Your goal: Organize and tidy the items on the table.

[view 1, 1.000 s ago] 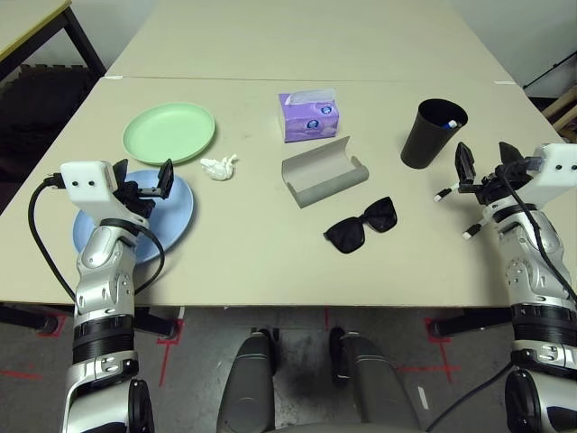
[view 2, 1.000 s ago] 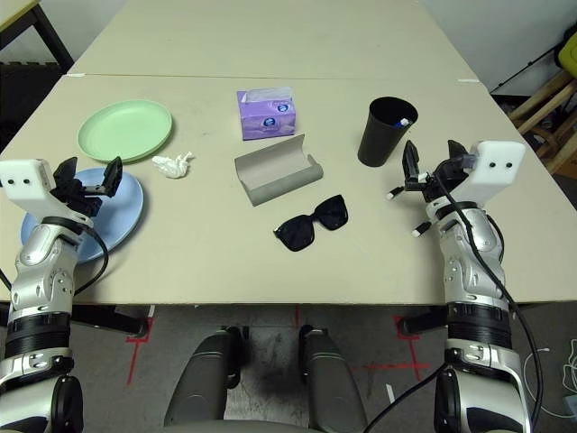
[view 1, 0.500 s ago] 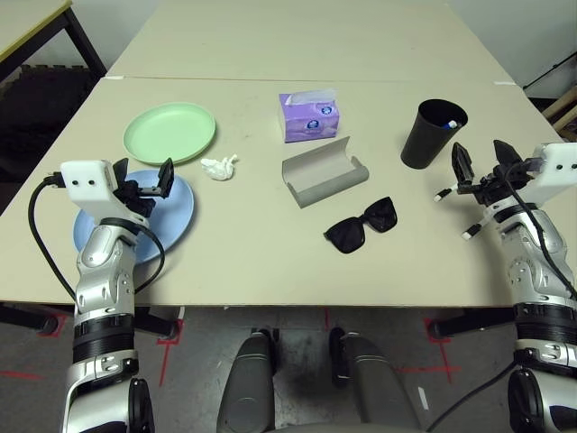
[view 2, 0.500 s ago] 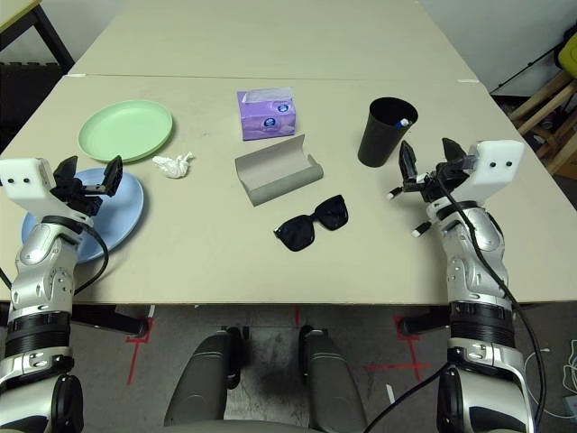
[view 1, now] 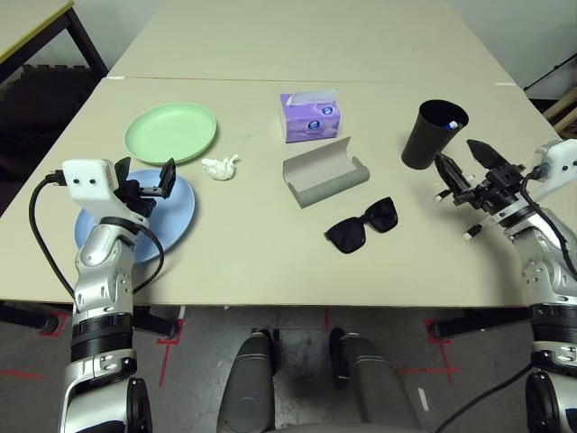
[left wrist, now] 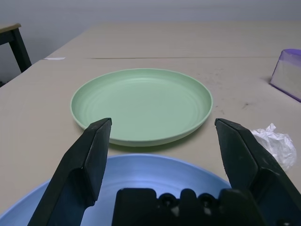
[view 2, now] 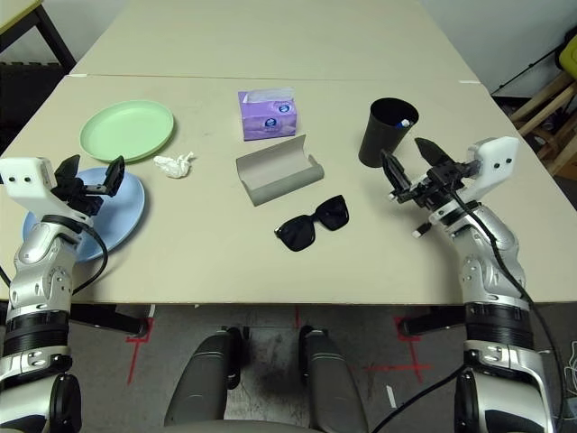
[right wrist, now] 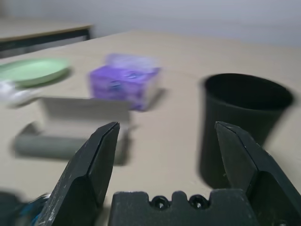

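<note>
My left gripper hovers open over the light blue plate at the table's left, its fingers pointing at the pale green plate beyond. A crumpled white tissue lies right of the green plate. The grey glasses case lies open mid-table, with black sunglasses in front of it. My right gripper is open and empty, just right of the black cup, which holds a white-tipped pen. Two more pens lie partly hidden under that gripper.
A purple tissue box stands behind the glasses case. The table has bare room along its front edge and across its far half. A dark-framed second table shows at the far left.
My right gripper has swung left toward the cup and turned its open fingers toward the table's middle. The left arm and all items have stayed put.
</note>
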Robot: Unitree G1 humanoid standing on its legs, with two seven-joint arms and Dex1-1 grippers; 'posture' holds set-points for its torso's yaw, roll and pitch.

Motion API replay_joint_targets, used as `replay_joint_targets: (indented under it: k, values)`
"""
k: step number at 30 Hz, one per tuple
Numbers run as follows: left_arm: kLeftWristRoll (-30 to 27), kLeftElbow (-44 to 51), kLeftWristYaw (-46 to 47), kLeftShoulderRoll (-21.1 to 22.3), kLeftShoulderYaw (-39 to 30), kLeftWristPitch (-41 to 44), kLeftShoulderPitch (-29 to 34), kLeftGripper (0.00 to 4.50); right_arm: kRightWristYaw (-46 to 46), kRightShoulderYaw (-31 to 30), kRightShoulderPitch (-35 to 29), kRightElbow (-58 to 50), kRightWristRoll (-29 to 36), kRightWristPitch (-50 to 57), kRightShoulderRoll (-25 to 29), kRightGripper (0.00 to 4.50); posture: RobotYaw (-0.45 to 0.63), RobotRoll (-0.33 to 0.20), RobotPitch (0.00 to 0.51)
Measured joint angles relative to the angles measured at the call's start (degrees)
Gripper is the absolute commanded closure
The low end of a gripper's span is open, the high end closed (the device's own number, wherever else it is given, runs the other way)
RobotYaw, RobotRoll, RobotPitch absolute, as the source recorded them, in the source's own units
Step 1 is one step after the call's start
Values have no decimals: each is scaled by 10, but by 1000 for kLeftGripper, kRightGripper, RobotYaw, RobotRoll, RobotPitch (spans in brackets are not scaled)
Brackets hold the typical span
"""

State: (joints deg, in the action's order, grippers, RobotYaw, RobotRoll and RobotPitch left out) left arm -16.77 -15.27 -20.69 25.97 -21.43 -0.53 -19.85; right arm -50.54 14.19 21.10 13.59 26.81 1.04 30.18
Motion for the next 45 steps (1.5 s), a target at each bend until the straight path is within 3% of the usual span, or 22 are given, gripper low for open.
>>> replay_joint_targets:
  k: [12, 21, 30, 39, 45]
  values:
    - [0, 7, -5, 0, 9, 8, 3, 0, -198, -94, 44, 2, -5, -22, 15, 8, 124, 0, 172]
    - [0, 13, -5, 1, 12, 14, 16, 0, -265, -115, 38, -19, -17, -68, 29, 8, 123, 0, 176]
    - [0, 14, -16, 9, 12, 19, 15, 0, -275, -115, 28, -21, -17, -82, 30, 8, 122, 0, 182]
    - [-14, 13, -80, 65, 14, 58, 3, 0, -263, -115, 21, -22, -16, -73, 30, 8, 137, 0, 179]
    - [-36, 4, -149, 145, 11, 130, -3, 0, -260, -115, 21, -24, -17, -73, 30, 8, 142, 0, 178]
